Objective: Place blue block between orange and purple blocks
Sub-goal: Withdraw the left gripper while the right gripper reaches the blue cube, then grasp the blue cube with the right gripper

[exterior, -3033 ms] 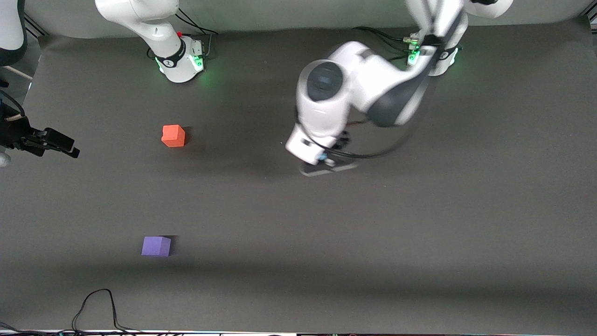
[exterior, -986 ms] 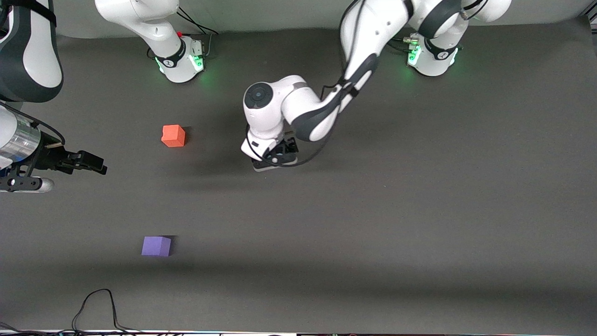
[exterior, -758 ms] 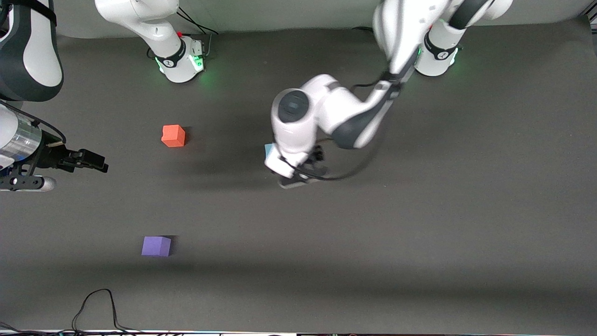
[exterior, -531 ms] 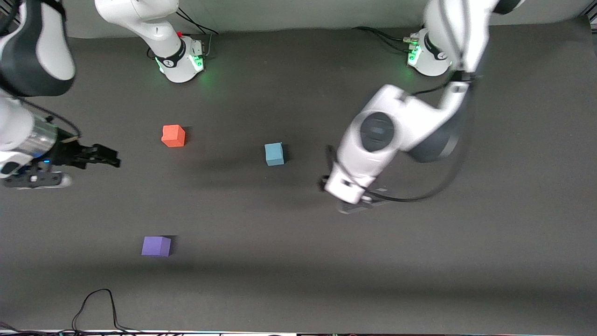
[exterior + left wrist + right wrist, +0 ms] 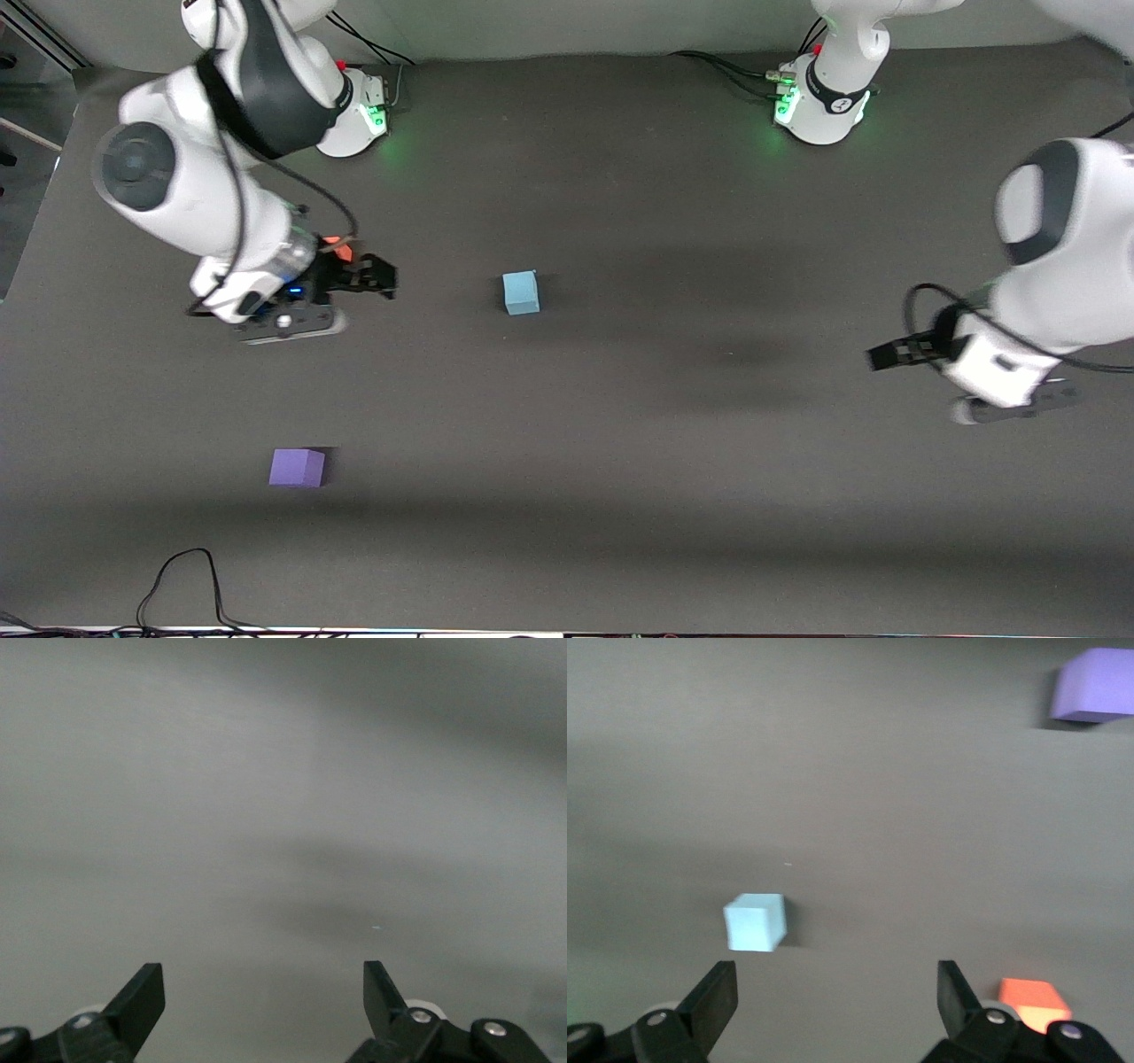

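The light blue block (image 5: pixel 521 292) sits alone mid-table; it also shows in the right wrist view (image 5: pixel 755 921). The orange block (image 5: pixel 337 247) is mostly hidden under my right gripper (image 5: pixel 385 276); in the right wrist view it (image 5: pixel 1034 1003) lies beside one finger. The purple block (image 5: pixel 297 467) lies nearer to the front camera, also seen in the right wrist view (image 5: pixel 1094 684). My right gripper (image 5: pixel 835 992) is open and empty, over the table between the orange and blue blocks. My left gripper (image 5: pixel 875 356) is open and empty at the left arm's end; its wrist view (image 5: pixel 263 992) shows only bare mat.
The two arm bases (image 5: pixel 350 106) (image 5: pixel 819 97) stand along the table's edge farthest from the front camera. A black cable (image 5: pixel 186 576) loops at the edge nearest to the front camera.
My left gripper let go of the blue block mid-table and swung away to its own end. My right arm came in over the orange block, toward the blue block.
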Controlling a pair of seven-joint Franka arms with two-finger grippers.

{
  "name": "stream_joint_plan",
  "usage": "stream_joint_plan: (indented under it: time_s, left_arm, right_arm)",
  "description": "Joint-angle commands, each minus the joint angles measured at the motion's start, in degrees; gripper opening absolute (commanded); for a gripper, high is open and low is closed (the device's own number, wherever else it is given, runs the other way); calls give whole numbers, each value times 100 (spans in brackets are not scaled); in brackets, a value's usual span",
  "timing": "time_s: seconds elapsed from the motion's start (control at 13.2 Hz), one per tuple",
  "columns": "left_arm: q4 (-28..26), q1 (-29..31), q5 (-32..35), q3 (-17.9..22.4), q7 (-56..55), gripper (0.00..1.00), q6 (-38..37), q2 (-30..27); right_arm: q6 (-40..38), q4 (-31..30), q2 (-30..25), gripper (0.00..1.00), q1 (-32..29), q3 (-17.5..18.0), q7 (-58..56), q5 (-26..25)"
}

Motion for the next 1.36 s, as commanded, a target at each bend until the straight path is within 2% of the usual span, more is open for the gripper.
stream_joint_plan:
  time_s: [0.0,0.45,0.76,0.83,0.99,1.06,1.29]
  left_arm:
    - [-472,212,41,-56,388,100,-78,-571]
    - [-1132,564,102,-12,1048,100,1,-1415]
    - [-1211,564,102,-12,1057,100,-61,-1688]
    - [-1194,477,94,101,1057,100,-61,-1706]
    - [-1098,-354,94,863,1083,100,-105,-1706]
    - [-941,-550,94,1085,1118,100,-227,-1663]
    - [-631,-640,6,1175,1294,100,-483,-1566]
  right_arm:
    - [294,85,285,100,630,-80,449,80]
    - [1305,-565,961,100,1334,-80,906,54]
    - [2412,-1120,1383,100,1720,-80,1110,89]
    - [2527,-1129,1532,100,1887,-89,1118,89]
    - [3060,-1364,1744,100,1933,-89,1145,97]
    - [3386,-1470,1884,100,1959,-80,1249,98]
    - [3626,-1515,2122,100,2117,-80,1312,106]
